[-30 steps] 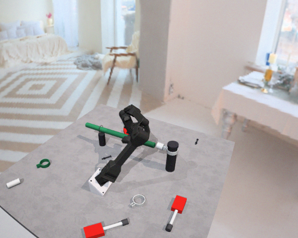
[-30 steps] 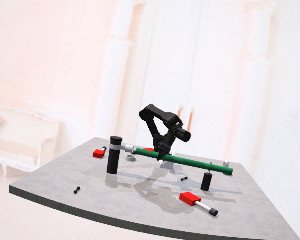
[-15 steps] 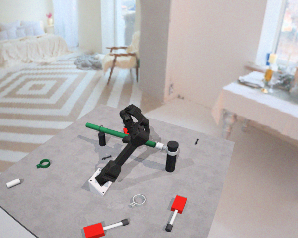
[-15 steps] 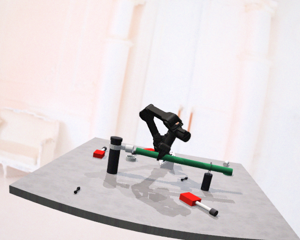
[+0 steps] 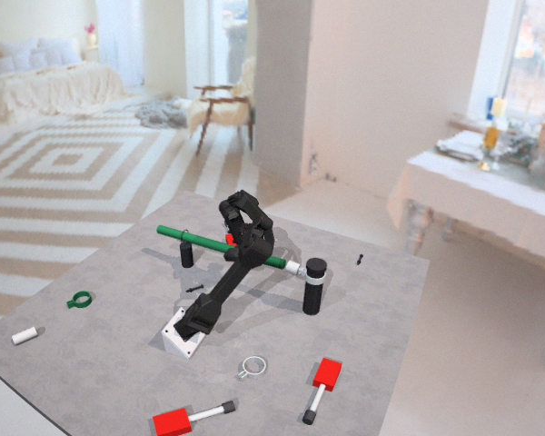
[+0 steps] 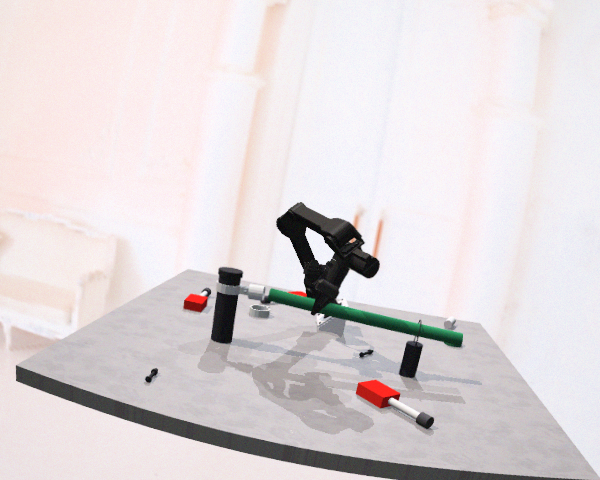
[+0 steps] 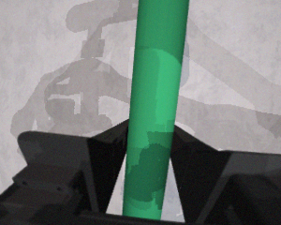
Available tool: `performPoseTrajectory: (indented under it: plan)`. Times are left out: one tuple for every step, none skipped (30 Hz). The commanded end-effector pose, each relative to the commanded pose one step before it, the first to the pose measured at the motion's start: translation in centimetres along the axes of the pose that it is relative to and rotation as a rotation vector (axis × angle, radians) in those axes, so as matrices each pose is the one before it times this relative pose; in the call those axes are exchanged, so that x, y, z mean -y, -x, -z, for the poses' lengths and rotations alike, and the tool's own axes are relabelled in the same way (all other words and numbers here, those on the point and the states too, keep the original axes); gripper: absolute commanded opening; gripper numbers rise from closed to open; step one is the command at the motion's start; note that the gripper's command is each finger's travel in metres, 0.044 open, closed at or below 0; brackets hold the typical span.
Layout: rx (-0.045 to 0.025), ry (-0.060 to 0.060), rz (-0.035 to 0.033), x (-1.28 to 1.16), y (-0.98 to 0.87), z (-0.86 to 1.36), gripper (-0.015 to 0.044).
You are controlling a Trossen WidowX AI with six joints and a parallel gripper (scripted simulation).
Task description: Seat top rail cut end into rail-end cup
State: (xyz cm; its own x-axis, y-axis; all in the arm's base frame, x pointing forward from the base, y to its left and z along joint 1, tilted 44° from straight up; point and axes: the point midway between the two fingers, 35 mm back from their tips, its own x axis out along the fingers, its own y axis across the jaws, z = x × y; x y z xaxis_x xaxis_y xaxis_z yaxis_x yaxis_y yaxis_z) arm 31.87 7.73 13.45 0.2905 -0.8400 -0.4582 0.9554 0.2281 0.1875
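The green rail [image 5: 207,242] [image 6: 378,318] [image 7: 155,89] slopes slightly, held up between the fingers of my gripper [image 6: 320,307] [image 7: 149,125], which is shut on it part way along. Its far part passes through the thin loop [image 5: 184,232] [image 6: 419,326] on the short black post [image 5: 186,256] [image 6: 410,360]. Its cut end is close in front of the white rail-end cup [image 5: 292,267] [image 6: 256,291], outside it; whether they touch I cannot tell. The cup hangs on the brace band [image 5: 315,279] [image 6: 228,289], high on the big black post [image 5: 312,300] [image 6: 223,321], just under its cap.
Red blocks with white handles [image 5: 328,373] [image 5: 172,422] [image 6: 378,393] lie on the grey table. A light ring [image 5: 245,360] [image 6: 259,314], a green ring [image 5: 81,305], a white cylinder [image 5: 24,335] and small black pins [image 5: 360,259] [image 6: 366,353] also lie there.
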Motion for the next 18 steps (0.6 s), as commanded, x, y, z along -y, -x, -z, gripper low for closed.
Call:
performPoseTrajectory:
  plan:
    - [-0.00011, -0.006, -0.00615, -0.066, 0.187, -0.175, 0.0]
    - [0.00002, 0.0004, 0.00036, 0.006, -0.038, -0.086, 0.0]
    - [0.00003, 0.0005, 0.00045, 0.008, -0.047, -0.107, 0.0]
    - [0.00004, 0.0005, 0.00054, 0.011, -0.057, -0.129, 0.0]
    - [0.00005, 0.0006, 0.00061, 0.013, -0.063, -0.145, 0.0]
    - [0.00007, 0.0006, 0.00063, 0.014, -0.065, -0.149, 0.0]
    - [0.00008, 0.0006, 0.00063, 0.015, -0.066, -0.15, 0.0]
    - [0.00009, 0.0006, 0.00063, 0.016, -0.066, -0.15, 0.0]
    - [0.0001, 0.0006, 0.00063, 0.017, -0.066, -0.15, 0.0]
    - [0.00011, 0.0006, 0.00063, 0.018, -0.066, -0.149, 0.0]
    - [0.00012, 0.0006, 0.00063, 0.019, -0.066, -0.149, 0.0]
    - [0.00011, 0.0005, 0.00052, 0.016, -0.054, -0.122, 0.0]
    - [0.00007, 0.0003, 0.00031, 0.01, -0.032, -0.074, 0.0]
    - [0.00002, 0.0001, 0.0001, 0.003, -0.011, -0.025, 0.0]
    - [0.0, 0.0, 0.0, 0.0, 0.0, 0.0, 0.0]
    - [0.0, 0.0, 0.0, 0.0, 0.0, 0.0, 0.0]
    - [0.0, 0.0, 0.0, 0.0, 0.0, 0.0, 0.0]
    - [0.0, 0.0, 0.0, 0.0, 0.0, 0.0, 0.0]
